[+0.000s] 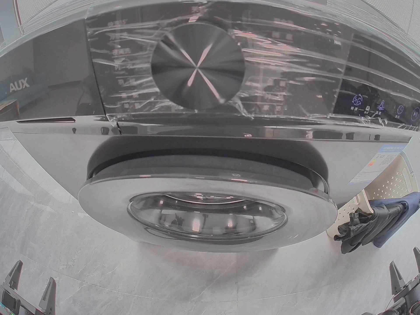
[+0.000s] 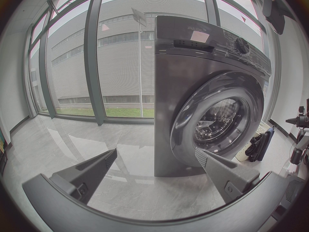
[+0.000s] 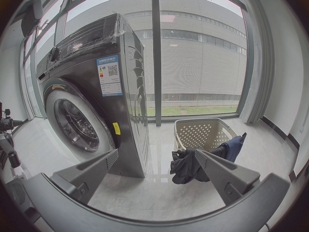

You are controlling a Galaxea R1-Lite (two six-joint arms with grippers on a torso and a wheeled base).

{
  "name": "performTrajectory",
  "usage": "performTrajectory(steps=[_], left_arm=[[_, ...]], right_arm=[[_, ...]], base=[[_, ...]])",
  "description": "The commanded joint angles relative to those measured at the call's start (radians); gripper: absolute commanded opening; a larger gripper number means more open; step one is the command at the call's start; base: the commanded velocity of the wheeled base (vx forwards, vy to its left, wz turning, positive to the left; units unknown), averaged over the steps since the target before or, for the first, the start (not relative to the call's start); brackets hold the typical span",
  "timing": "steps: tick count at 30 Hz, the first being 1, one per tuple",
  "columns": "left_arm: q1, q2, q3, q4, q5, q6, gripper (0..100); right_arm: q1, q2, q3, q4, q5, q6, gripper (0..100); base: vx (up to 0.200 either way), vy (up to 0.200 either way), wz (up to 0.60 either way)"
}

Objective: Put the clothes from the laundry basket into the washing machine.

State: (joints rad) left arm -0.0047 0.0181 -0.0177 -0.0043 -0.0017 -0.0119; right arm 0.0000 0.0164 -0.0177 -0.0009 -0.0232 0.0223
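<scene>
- Washing machine (image 1: 210, 154), door (image 1: 205, 215) shut, fills the centre.
- Dark clothes (image 1: 372, 226) drape over the basket (image 1: 393, 180), right edge.
- Left gripper (image 1: 34, 273) and right gripper (image 1: 405, 259), bottom corners, spread.

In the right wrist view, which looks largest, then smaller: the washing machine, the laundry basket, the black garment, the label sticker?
1. washing machine
2. laundry basket and black garment: about alike, not ranked
3. label sticker

washing machine (image 1: 210, 162): 1 | laundry basket (image 3: 206, 134): 1 | black garment (image 3: 185, 166): 1 | blue garment (image 3: 233, 147): 1
</scene>
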Motion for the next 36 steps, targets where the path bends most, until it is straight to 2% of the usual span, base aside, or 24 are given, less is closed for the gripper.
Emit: performTrajectory(steps=[1,3,4,6,7,8,10,14,18,20,21,22,23,24,28,29,30,32,33,34,36], left_arm=[[0.000,-0.017,0.018,0.000,0.000,0.000,100],[0.000,-0.017,0.018,0.000,0.000,0.000,100],[0.000,-0.017,0.018,0.000,0.000,-0.002,100],[0.000,-0.017,0.018,0.000,-0.003,-0.002,100],[0.000,-0.017,0.018,0.000,-0.001,-0.002,100],[0.000,-0.017,0.018,0.000,-0.001,-0.002,100],[0.000,-0.017,0.018,0.000,-0.001,-0.002,100],[0.000,-0.017,0.018,0.000,-0.003,-0.002,100],[0.000,-0.017,0.018,0.000,-0.003,-0.003,100],[0.000,-0.017,0.018,0.000,-0.004,-0.003,100],[0.000,-0.017,0.018,0.000,-0.004,-0.003,100],[0.000,-0.017,0.018,0.000,-0.004,-0.003,100],[0.000,-0.017,0.018,0.000,-0.006,-0.003,100],[0.000,-0.017,0.018,0.000,-0.004,-0.003,100],[0.000,-0.017,0.018,0.000,-0.006,-0.003,100],[0.000,-0.017,0.018,0.000,-0.006,-0.003,100],[0.000,-0.017,0.018,0.000,-0.006,-0.003,100],[0.000,-0.017,0.018,0.000,-0.006,-0.003,100],[0.000,-0.017,0.018,0.000,-0.006,-0.003,100],[0.000,-0.017,0.018,0.000,-0.006,-0.003,100],[0.000,-0.017,0.018,0.000,-0.006,-0.003,100]], right_arm=[[0.000,-0.013,0.018,-0.005,-0.003,0.002,100],[-0.003,-0.009,-0.021,-0.074,0.005,0.019,100],[-0.008,0.008,-0.079,-0.110,0.006,0.025,100],[-0.021,0.060,-0.153,-0.117,0.022,0.021,100],[-0.023,0.086,-0.176,-0.108,0.043,0.019,100],[-0.023,0.109,-0.182,-0.093,0.078,0.018,100],[-0.023,0.175,-0.186,-0.033,0.184,0.011,100],[-0.015,0.364,-0.188,0.044,0.353,-0.013,100],[0.017,0.527,-0.189,0.033,0.483,-0.114,100],[0.054,0.577,-0.191,0.018,0.516,-0.133,100],[0.089,0.609,-0.191,-0.002,0.519,-0.133,100],[0.089,0.609,-0.191,-0.002,0.519,-0.133,100],[0.155,0.683,-0.196,-0.067,0.511,-0.124,100],[0.166,0.708,-0.199,-0.094,0.505,-0.113,100],[0.210,0.807,-0.220,-0.217,0.436,-0.002,100],[0.270,0.849,-0.237,-0.258,0.407,0.059,100],[0.302,0.866,-0.243,-0.272,0.393,0.085,100],[0.394,0.904,-0.254,-0.306,0.336,0.137,100],[0.394,0.904,-0.254,-0.306,0.336,0.137,100],[0.486,0.955,-0.257,-0.326,0.272,0.159,100],[0.535,1.013,-0.257,-0.341,0.227,0.160,100]], base=[[0.000,0.000,0.00],[0.000,0.000,0.00],[0.000,0.000,0.00],[0.000,0.000,0.00],[0.000,0.000,0.00],[0.000,0.000,0.00],[0.000,0.000,0.00],[0.000,0.000,0.00],[0.000,0.000,0.00],[0.000,0.000,0.00],[0.000,0.000,0.00],[0.000,0.000,0.00],[0.000,0.000,0.00],[0.000,0.000,0.00],[0.000,0.000,0.00],[0.000,0.000,0.00],[0.000,0.000,0.00],[0.000,0.000,0.00],[0.000,0.000,0.00],[0.000,0.000,0.00],[0.000,0.000,0.00]])
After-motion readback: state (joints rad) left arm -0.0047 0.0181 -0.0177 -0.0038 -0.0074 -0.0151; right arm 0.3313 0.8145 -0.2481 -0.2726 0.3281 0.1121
